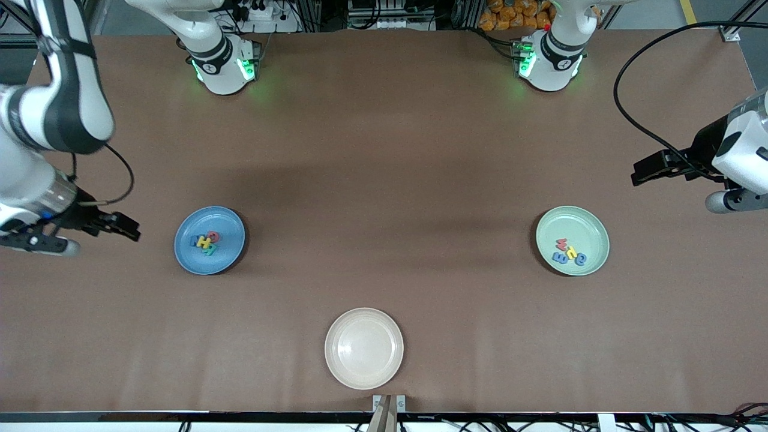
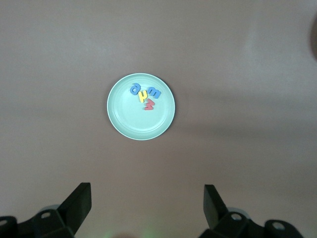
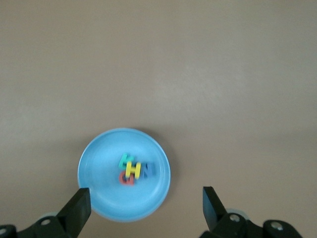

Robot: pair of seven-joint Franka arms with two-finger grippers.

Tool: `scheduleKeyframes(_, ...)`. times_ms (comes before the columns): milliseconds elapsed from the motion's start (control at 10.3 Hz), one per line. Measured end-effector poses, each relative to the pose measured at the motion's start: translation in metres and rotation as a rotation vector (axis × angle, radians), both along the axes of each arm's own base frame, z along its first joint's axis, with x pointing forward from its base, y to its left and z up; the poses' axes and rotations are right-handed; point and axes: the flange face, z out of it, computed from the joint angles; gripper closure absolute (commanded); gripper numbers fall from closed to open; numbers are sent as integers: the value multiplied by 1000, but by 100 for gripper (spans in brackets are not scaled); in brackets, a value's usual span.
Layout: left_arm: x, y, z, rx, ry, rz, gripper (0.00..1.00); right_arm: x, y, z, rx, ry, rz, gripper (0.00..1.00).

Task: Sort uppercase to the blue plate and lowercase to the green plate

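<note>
Standing by a brown table (image 1: 384, 150): blue plate (image 1: 192, 258) toward the right arm's end holds the uppercase (image 1: 206, 241) cluster; green plate (image 1: 591, 231) toward the left arm's end holds the lowercase (image 1: 569, 252); beige plate (image 1: 345, 366) nearest the front camera. Right gripper (image 1: 123, 228) hangs beside the blue plate, fingers apart, empty. Left gripper (image 1: 645, 174) waits, spread, empty. Sorting looks finished; likely risk, a low retreat clipping a rim and scattering letters.

You have the uppercase (image 1: 206, 240) letters clustered in the blue plate (image 1: 191, 259) toward the right arm's end. The lowercase (image 1: 569, 252) letters lie in the green plate (image 1: 594, 228) toward the left arm's end. A third plate (image 1: 363, 372) sits between them, nearer the front camera.
</note>
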Motion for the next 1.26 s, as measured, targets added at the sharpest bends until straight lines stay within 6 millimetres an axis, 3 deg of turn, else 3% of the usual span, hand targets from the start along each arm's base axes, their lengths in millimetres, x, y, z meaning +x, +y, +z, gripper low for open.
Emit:
scheduleKeyframes(387,-4,-5,2,-2,-19,-8,0,-23,-7,73,4,-28,-12,0)
scheduleKeyframes(774,-29,-8,-1,7,-54,-9,0,-43,4,151,7,-25,10,0)
scheduleKeyframes(1257,-37,1,13,5,-79,-73,0,-48,-4,151,10,21,17,0)
